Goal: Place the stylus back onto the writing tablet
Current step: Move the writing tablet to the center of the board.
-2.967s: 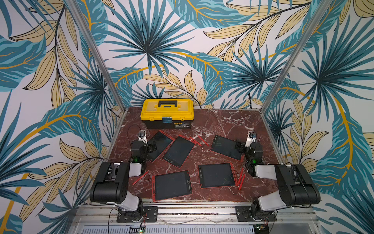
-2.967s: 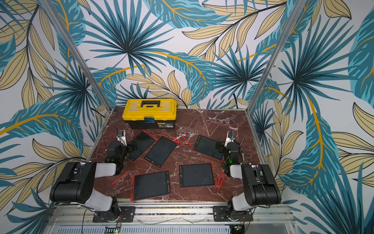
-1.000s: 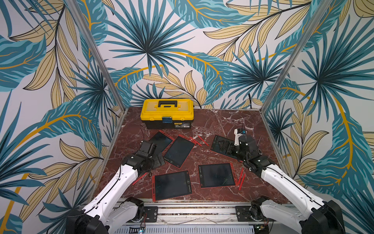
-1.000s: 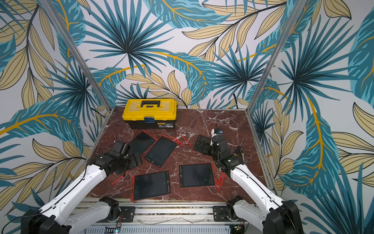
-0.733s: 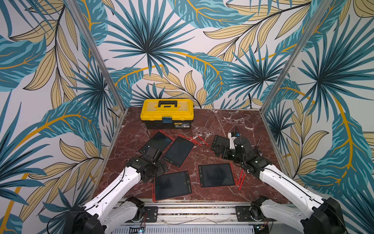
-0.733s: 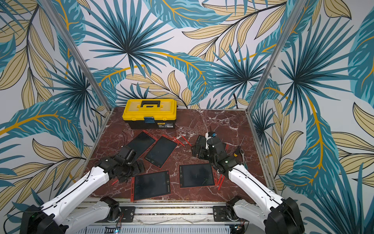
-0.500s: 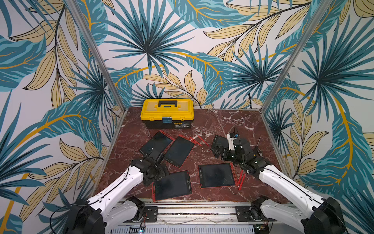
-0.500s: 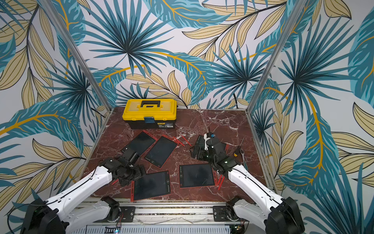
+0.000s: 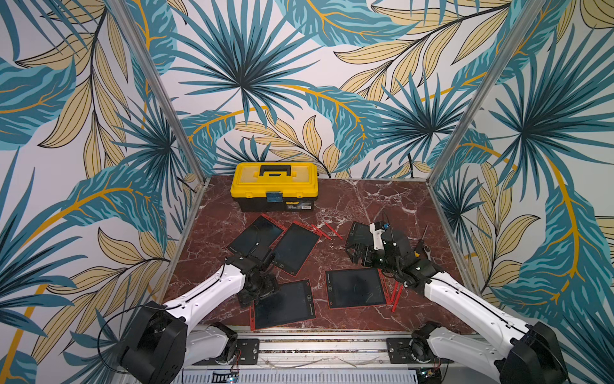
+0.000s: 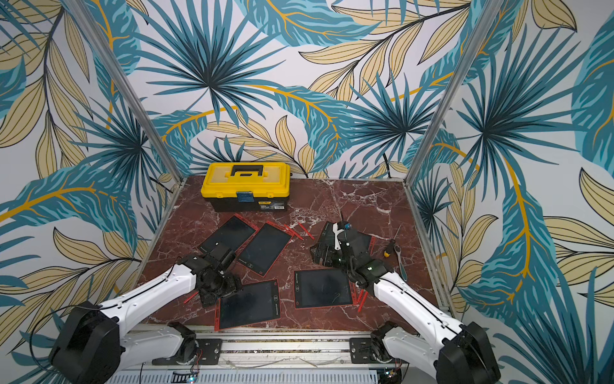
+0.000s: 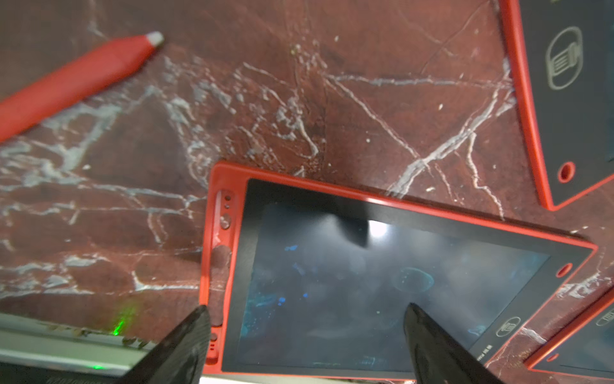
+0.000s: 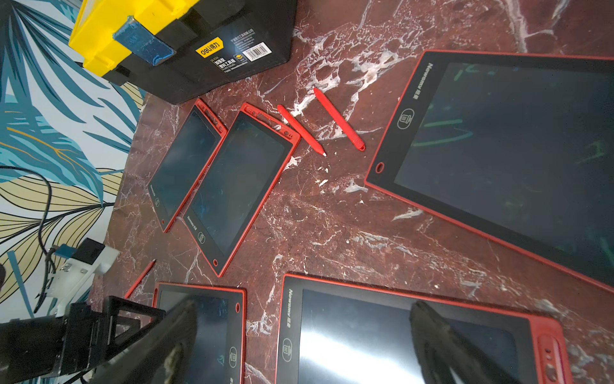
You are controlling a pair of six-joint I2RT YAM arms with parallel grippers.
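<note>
The red stylus (image 11: 76,83) lies flat on the marble counter (image 9: 365,199), just beside the near writing tablet (image 11: 382,282) but off it (its pale tip shows clearly in the left wrist view). The left jaws stand wide apart and empty, over that tablet's slotted edge and screen. The right jaws gape too, holding nothing, above another tablet (image 12: 398,332).

Evenly lit; left wrist view blurred, glare on tablet (image 11: 382,279).
</note>
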